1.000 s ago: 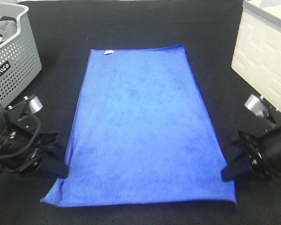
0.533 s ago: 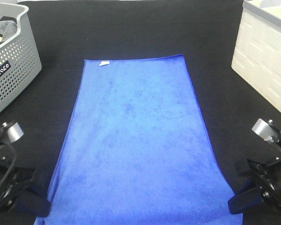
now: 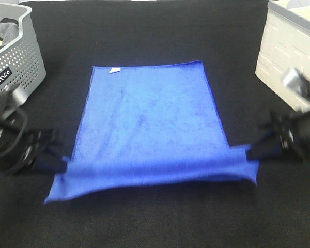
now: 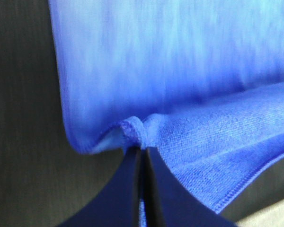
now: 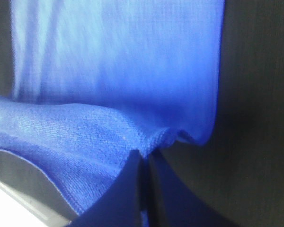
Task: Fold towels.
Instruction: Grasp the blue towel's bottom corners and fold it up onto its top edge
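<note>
The left gripper's (image 4: pixel 141 151) fingers are pressed together on the towel's (image 4: pixel 180 71) hem, with a small pucker of blue cloth bunched at their tips. The right gripper (image 5: pixel 144 158) stands the same way: fingers closed tight on a pinch of the opposite side edge, the cloth ridging up where they bite.

From the high camera, the two grips sit on the towel's left and right sides near its near end. Between them the cloth is held up off the table (image 3: pixel 144 31) as a blurred band that sags a little in the middle. Beyond the left grip the near corner droops down and outward, and a shorter flap hangs by the right grip.

The rest of the towel lies flat on the black table, running away from the arms to a straight far edge, with a white tag (image 3: pixel 114 70) at the far left corner.

A grey basket (image 3: pixel 18 72) stands at the far left and a white bin (image 3: pixel 289 57) at the far right — both well apart from the towel.
</note>
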{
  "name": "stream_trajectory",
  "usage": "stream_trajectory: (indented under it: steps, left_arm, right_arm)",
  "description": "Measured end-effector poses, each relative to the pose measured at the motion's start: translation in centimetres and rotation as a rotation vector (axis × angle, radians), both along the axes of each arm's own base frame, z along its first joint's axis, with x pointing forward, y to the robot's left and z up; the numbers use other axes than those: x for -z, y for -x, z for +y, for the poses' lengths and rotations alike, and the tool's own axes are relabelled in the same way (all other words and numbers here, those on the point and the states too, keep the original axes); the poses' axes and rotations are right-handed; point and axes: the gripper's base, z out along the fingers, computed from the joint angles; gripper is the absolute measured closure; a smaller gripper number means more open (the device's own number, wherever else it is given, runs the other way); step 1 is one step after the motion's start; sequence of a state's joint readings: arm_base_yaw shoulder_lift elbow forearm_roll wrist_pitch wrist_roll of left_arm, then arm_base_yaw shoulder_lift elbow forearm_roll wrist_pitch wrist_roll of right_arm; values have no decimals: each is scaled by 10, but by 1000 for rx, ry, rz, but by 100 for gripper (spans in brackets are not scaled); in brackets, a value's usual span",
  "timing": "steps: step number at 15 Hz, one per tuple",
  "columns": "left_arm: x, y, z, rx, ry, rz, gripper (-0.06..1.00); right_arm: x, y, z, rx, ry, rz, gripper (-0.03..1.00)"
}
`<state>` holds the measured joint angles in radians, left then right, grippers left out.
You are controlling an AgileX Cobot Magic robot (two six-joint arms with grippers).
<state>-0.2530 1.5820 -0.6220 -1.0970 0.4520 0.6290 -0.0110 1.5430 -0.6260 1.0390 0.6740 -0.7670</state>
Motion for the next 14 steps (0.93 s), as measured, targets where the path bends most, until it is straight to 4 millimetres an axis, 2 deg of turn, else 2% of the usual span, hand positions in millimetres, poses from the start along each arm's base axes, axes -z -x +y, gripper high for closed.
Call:
stream_trajectory:
  steps: [4,5,6,8,14]
  left_arm:
    - [-7,-58,-12,-9,27,-52,94]
    - [-12,-74,-8,-39,46,-70,94]
    - [-19,-98,1,-78,72,-93,94]
    - [-24,-126,7,-100,94,-121,94]
    - [-24,-201,5,-97,34,-283,94]
  right_arm:
    - [-21,-68,0,-45,11,-51,97]
    - [-23,-84,-1,-56,24,-60,97]
    - [-25,-110,-2,-71,33,-73,97]
    - [-30,-145,-2,-87,37,-109,97]
    - [-22,-243,-1,-118,34,-251,97]
